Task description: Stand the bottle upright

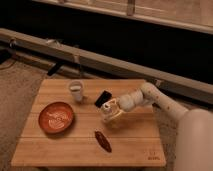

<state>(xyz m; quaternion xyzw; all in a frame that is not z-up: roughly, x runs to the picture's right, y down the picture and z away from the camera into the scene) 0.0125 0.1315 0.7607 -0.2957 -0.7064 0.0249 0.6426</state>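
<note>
The bottle [109, 115] is small, yellowish-clear, with a pale round cap on its upper end. It is above the middle of the wooden table [60, 150], close to upright with a slight tilt. My gripper [113, 109] reaches in from the right and is shut on the bottle, holding it above the table surface. The white arm [155, 100] stretches back to the right edge of the camera view.
A flat black object [102, 98] lies just behind the bottle. A white cup [76, 91] stands at the back left. A red-orange plate [56, 116] sits on the left. A dark red-brown elongated object [103, 141] lies in front of the bottle.
</note>
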